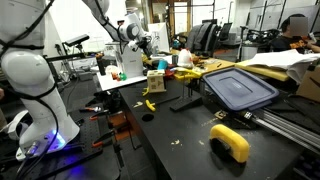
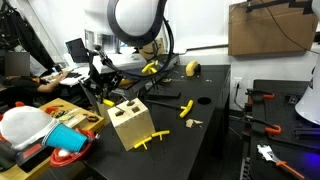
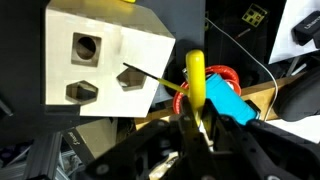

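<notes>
1. In the wrist view the jaws come up from the bottom centre of the frame. They are closed tight on a yellow handle (image 3: 196, 80), which stands upright between them.
2. The wooden box (image 3: 105, 55) fills the upper left of the same frame. It is pale, and three shaped holes show in its face, one of them square.
3. The yellow handle sits just right of the box's edge in the frame. Whether the two touch, I cannot tell.
4. Right of the handle lie a blue piece (image 3: 232, 102) and a red loop (image 3: 215, 76), close together.
5. In an exterior view the box (image 2: 130, 122) stands on the dark surface (image 2: 215, 140), lower left of centre. The jaws hover above and to the left of it, under the white arm (image 2: 135, 20).
6. A loose yellow T-handled tool lies just beside the box's lower right corner, and a second such tool lies farther right.
7. In an exterior view a grey-blue lid (image 1: 240, 88) sits right of centre, well apart from the box.
</notes>
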### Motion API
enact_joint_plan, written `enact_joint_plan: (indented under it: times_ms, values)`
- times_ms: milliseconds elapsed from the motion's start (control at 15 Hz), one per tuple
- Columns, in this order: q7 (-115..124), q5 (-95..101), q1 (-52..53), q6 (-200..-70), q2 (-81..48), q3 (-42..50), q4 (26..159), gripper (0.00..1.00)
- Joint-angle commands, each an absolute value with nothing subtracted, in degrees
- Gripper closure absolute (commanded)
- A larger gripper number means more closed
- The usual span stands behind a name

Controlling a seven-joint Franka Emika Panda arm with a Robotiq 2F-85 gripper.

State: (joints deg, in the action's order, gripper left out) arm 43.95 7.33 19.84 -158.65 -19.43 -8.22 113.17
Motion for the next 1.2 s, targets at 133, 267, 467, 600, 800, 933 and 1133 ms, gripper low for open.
enact_joint_plan:
  times_ms: [133,267,467,600,800,933,1133]
  values:
    - [45.06,4.92,21.55,-155.71,-17.37,-7.03,114.71,0.96]
    - [45.81,5.38,22.03,-154.70,-17.06,-6.49,114.95,0.96]
    - [46.93,5.65,22.00,-153.23,-17.07,-6.13,115.19,0.96]
    - [47.79,6.37,22.18,-152.56,-16.98,-5.61,115.13,0.96]
    - [49.69,7.75,22.84,-150.35,-16.20,-4.81,114.99,0.96]
    - [49.84,7.68,22.62,-149.59,-16.21,-5.06,115.01,0.96]
    - [48.99,7.67,22.23,-150.71,-16.89,-5.26,115.17,0.96]
